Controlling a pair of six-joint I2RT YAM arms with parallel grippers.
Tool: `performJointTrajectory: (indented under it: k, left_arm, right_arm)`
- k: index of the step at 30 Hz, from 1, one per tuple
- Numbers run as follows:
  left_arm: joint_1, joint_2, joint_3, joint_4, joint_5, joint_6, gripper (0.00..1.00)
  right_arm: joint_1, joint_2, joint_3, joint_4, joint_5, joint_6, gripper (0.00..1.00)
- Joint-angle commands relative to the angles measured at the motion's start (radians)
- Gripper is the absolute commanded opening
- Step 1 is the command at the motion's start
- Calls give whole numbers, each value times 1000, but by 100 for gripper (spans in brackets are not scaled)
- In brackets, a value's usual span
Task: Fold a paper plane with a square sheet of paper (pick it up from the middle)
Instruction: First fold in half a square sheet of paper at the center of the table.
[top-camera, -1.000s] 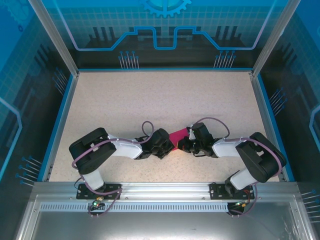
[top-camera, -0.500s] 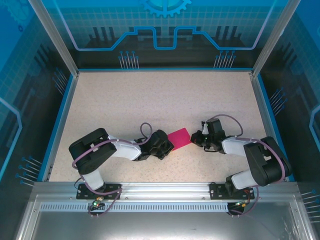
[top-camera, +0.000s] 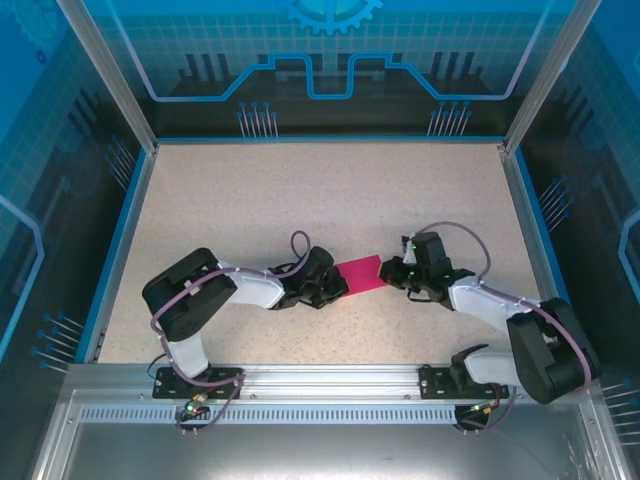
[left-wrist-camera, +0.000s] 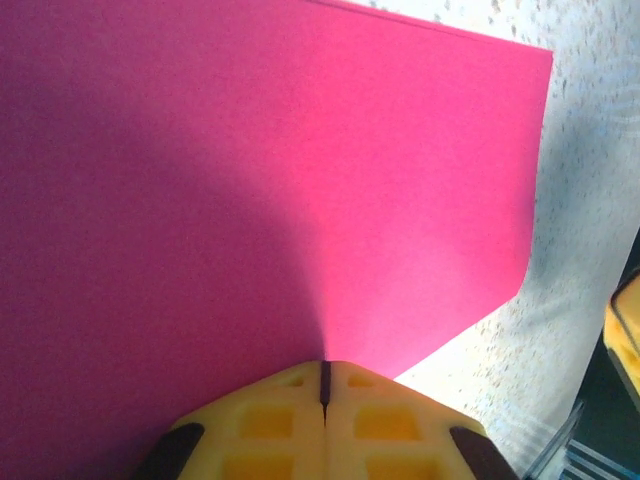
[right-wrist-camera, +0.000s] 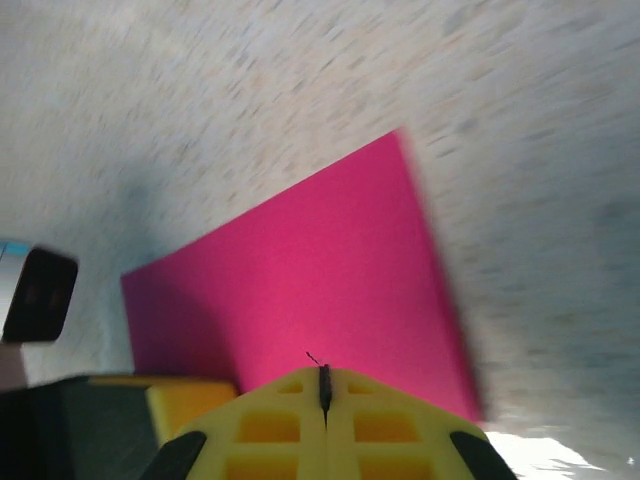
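Top external: the square sheet of paper (top-camera: 360, 272) lies flat on the table (top-camera: 300, 190), between the left gripper (top-camera: 337, 288) and the right gripper (top-camera: 392, 272).

Left wrist: jaws closed together, tips at the sheet's near edge.

Right wrist: jaws closed together, over the sheet's edge; contact cannot be determined.

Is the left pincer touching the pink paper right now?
Touching. The left wrist view shows the shut left pincer pressed on the pink paper, its shadow meeting the tips with no gap.
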Motion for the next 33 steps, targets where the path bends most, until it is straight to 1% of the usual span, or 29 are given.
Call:
performJointTrajectory:
  k: [1,3,7,10,14,23,33]
  left_arm:
    - [28,57,-38,-175,-37,123,0]
    - [36,51,-47,-161,-35,128,0]
    - [37,37,-54,-151,-30,120,0]
    - [37,37,-60,-129,-22,97,0]
    - [37,41,-77,-98,-22,61,0]
    - [37,31,-206,-11,-83,-50,0]
    - [37,-64,-309,-51,-199,-120,0]
  right_arm:
    - [93,86,43,53,-53,54,0]
    - [113,142,58,87,-54,75,0]
    - [112,229,80,119,-54,88,0]
    - [109,261,69,132,-47,98,0]
    - [100,280,37,107,-6,96,0]
    - [40,337,-15,53,63,114,0]
    - [8,362,-11,19,85,105,0]
